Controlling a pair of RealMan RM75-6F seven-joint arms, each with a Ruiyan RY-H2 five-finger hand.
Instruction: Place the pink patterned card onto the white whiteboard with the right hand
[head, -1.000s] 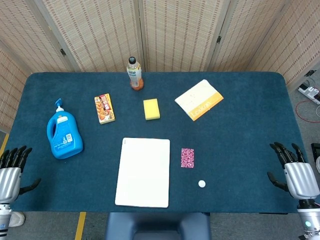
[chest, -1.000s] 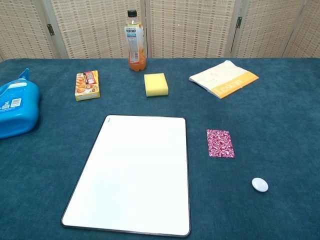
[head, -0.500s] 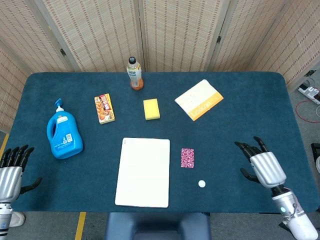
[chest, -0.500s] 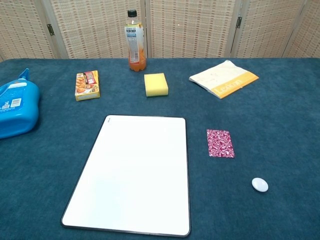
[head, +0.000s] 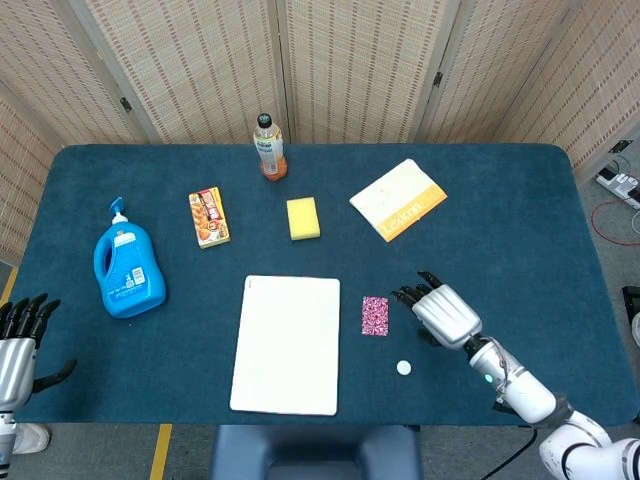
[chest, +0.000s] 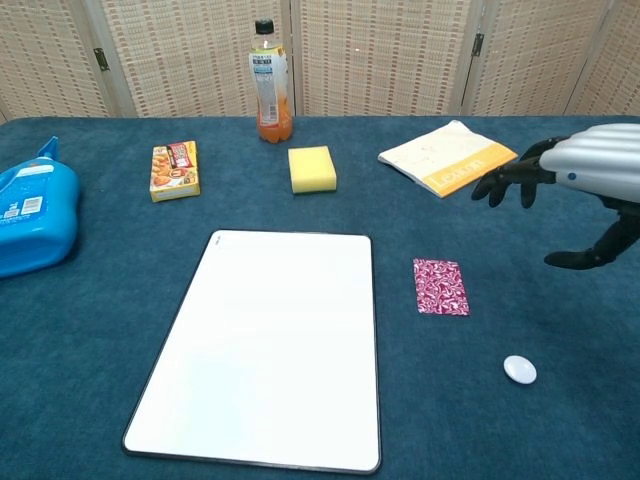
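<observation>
Head view shows, nearest of all, the left hand (head: 18, 345) parked at the near left corner of the desk (head: 520, 210), its fingers apart and holding nothing; it sits out of the way, which fits a task given to the other arm. The right hand (head: 440, 310) hovers above the cloth just to the right of the pink patterned card (head: 375, 315), fingers (head: 408, 296) spread and pointing toward it, thumb held apart below the palm, nothing held. From the chest view the same hand (chest: 590, 165) hangs well above the surface, so the opening looks like preparation for a pinch on the card's right edge rather than contact.

A small white round piece (head: 403, 367) lies near the desk's front edge, close to the card and beneath the hand's wrist line; it could be nudged on a low approach.

The card lies flat on the blue cloth, just beside the right long edge of the white whiteboard (head: 288, 345), not touching it. Being thin and flat, it will likely need a fingertip under one edge or a slide.

Farther back stand a blue detergent bottle (head: 128, 265), an orange snack box (head: 208, 217), a yellow sponge (head: 303, 218) and a cream and orange booklet (head: 398, 198), with a drink bottle (head: 269, 147) at the far edge.
</observation>
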